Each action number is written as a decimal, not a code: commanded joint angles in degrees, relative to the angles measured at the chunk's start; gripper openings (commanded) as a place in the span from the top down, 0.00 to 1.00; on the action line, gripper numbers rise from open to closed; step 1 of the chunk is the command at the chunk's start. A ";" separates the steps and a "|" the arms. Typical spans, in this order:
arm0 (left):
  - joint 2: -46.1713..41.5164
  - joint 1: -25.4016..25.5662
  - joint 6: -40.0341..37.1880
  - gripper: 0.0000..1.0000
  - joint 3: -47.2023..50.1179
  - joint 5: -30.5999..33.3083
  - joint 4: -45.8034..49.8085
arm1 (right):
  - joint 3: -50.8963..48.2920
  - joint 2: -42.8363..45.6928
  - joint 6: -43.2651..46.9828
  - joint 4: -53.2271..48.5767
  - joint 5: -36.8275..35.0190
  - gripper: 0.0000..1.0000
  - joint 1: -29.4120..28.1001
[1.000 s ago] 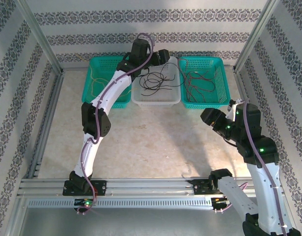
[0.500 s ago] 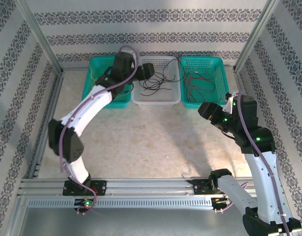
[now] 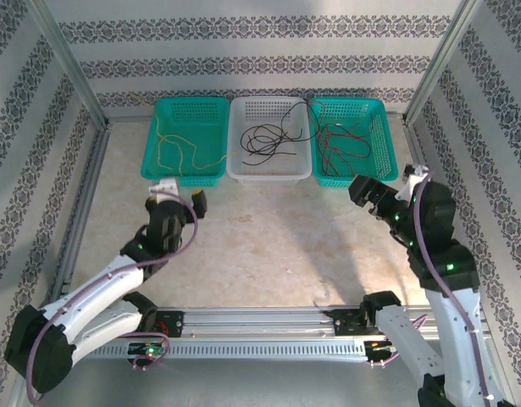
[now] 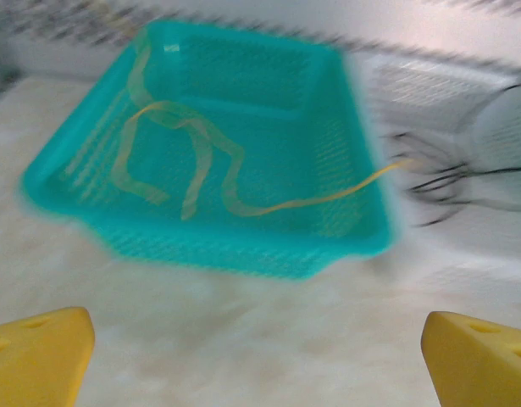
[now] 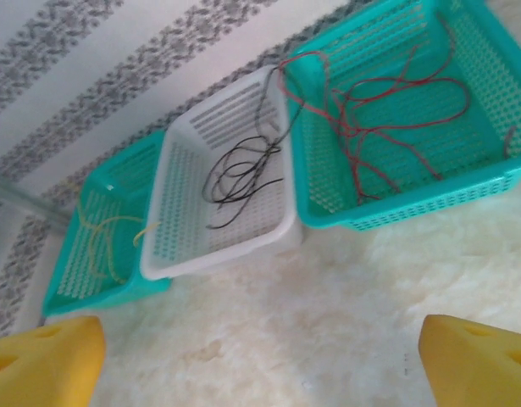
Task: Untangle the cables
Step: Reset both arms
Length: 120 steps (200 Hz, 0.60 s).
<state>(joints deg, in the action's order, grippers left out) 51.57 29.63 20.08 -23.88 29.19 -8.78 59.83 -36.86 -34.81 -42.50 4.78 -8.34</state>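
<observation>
Our left tool (image 3: 182,198) and right tool (image 3: 366,191) are both spread wide, empty. Cables (image 3: 268,140) sit in the baskets (image 3: 188,176) ahead; a red cable (image 5: 351,127) hooks over the white basket (image 5: 218,254) rim, nearest the right tool, we reckon.

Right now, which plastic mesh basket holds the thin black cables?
The white middle basket; the left teal basket holds yellow cables, the right teal basket red cables.

robot lab test cell, aluminium frame posts (image 3: 66,59), patterned wall panels (image 3: 260,32), slotted mounting rail (image 3: 260,321)
</observation>
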 commanded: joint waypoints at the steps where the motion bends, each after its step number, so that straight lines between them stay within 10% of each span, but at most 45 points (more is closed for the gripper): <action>1: -3.21 -0.09 -3.05 0.01 13.63 13.93 -21.55 | -13.61 6.61 -2.86 8.96 -7.54 0.02 0.60; 38: -7.58 -0.27 10.78 0.01 13.66 29.83 -10.18 | -30.25 15.17 -3.83 15.40 -23.68 0.02 0.62; 82: -5.67 -1.68 -26.72 0.01 13.59 26.91 -29.39 | -32.88 6.06 7.99 18.73 -39.30 0.02 0.52; 120: -1.53 -9.77 -18.02 0.01 16.27 18.76 -24.30 | -39.42 -0.66 15.70 33.43 -54.15 0.02 0.59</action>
<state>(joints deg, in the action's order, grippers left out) 47.99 24.05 3.20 -9.10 52.31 -32.05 25.04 -34.96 -27.09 -21.71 -37.50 -8.34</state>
